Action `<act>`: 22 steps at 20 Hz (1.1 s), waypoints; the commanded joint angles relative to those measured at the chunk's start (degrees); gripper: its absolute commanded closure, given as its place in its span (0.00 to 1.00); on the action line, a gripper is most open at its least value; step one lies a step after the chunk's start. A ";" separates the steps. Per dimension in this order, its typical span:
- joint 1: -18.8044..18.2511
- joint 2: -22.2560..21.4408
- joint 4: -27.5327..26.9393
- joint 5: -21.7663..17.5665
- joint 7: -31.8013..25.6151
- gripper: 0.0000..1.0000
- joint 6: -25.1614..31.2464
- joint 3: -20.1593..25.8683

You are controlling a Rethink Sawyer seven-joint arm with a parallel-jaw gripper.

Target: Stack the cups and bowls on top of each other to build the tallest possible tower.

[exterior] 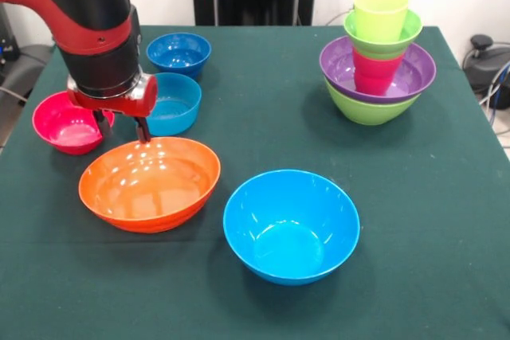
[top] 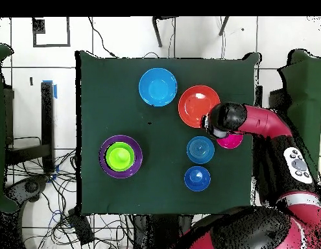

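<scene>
**Pincer at the far rim of the orange bowl**

The pincer (exterior: 121, 128) on my red and black arm (exterior: 84, 5) hangs at the far rim of the large glossy orange plastic bowl (exterior: 149, 183); two dark fingers (exterior: 143, 129) point down, one touching or just above that rim. I see nothing between them, though I cannot tell how wide they stand.

The green bench (exterior: 446, 228) carries everything. In the front view, the orange bowl sits toward the left edge, the large light blue round bowl (exterior: 291, 224) beside it nearer the front edge. Behind the pincer lie the small pink-red bowl (exterior: 68, 123) by the left edge, the small light blue bowl (exterior: 175, 103), and the small dark blue bowl (exterior: 178, 53) near the far edge.

The tower (exterior: 378, 57) stands by the far right corner: large lime-green bowl (exterior: 366, 109), wide purple bowl (exterior: 410, 77), red tumbler (exterior: 374, 73), small lime-green bowl (exterior: 384, 41), lime-green tumbler (exterior: 380, 12) on top.
</scene>
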 commanded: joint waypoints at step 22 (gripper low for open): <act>-0.87 -3.57 -2.35 -9.19 -20.02 0.00 11.53 3.36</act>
